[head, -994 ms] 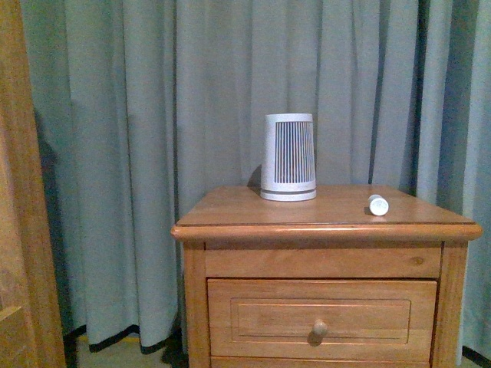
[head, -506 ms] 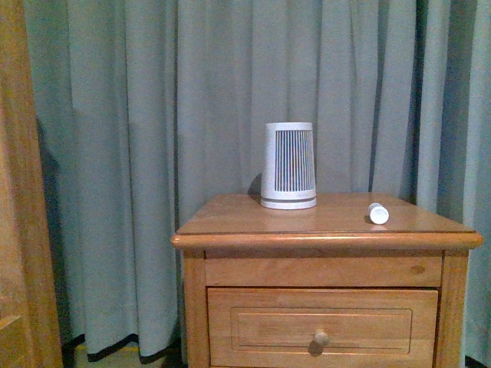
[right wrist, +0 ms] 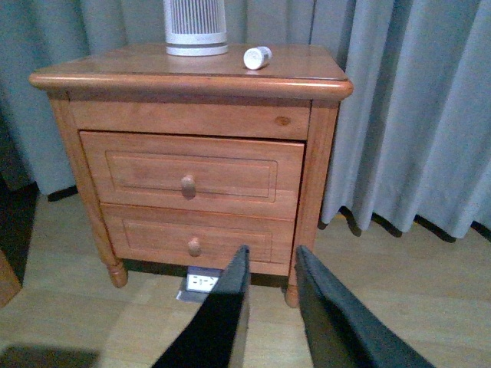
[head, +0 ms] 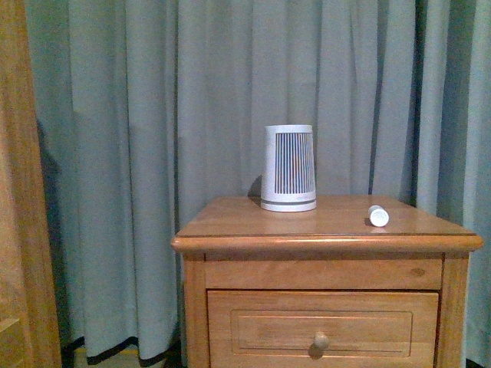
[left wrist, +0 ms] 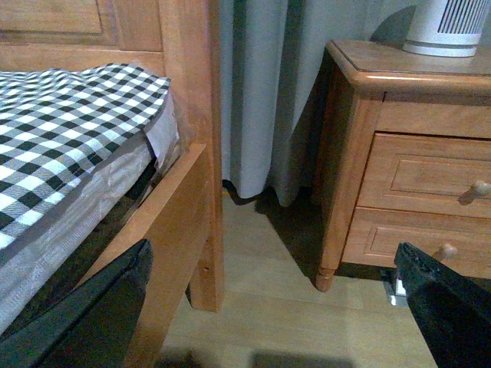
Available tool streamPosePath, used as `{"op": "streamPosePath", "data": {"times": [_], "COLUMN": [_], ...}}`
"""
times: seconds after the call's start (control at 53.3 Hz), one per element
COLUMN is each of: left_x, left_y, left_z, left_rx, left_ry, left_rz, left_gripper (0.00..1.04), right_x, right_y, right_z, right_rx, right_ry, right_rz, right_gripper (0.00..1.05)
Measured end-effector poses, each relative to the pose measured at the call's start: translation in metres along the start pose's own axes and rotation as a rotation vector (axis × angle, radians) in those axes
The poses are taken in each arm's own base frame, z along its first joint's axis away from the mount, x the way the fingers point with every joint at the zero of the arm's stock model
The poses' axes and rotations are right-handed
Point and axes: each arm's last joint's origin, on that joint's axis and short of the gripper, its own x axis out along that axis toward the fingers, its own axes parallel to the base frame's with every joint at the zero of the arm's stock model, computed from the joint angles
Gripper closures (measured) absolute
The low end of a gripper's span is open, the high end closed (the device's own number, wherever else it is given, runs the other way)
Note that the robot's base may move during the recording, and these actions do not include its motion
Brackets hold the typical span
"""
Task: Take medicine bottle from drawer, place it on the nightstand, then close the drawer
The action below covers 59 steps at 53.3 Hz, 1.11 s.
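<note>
The medicine bottle (head: 377, 216) lies on its side on the nightstand (head: 253, 222), well apart from both grippers; we judge it light, rigid, slick, prone to roll, best pinched across its body; left gripper (left wrist: 261, 307) spread, right gripper (right wrist: 268, 307) narrowly parted, both empty.

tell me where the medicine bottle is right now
In the front view the medicine bottle lies on its side on the nightstand top, right of the slatted white device and apart from it.

We see only our grippers' fingers: the left gripper (left wrist: 268, 322) and right gripper (right wrist: 270, 307) each show two smooth, matte black, tapering blades.
</note>
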Motion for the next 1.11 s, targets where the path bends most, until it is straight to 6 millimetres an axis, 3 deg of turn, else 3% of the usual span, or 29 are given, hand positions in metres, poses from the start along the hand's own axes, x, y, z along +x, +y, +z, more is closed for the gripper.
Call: {"op": "streamPosePath", "data": {"times": [0.375,1.107], "left_x": [0.0,0.0], "left_y": [0.0,0.0], "left_z": [0.0,0.0], "left_rx": [0.0,0.0], "left_ry": [0.0,0.0], "left_rz": [0.0,0.0], "left_gripper": [0.07,0.07], "right_x": [0.0,0.0], "right_y": [0.0,0.0], "right_z": [0.0,0.0], "right_rx": [0.0,0.0], "right_ry": [0.0,0.0], "right_rz": [0.0,0.0], "right_gripper": [0.06,0.07]}}
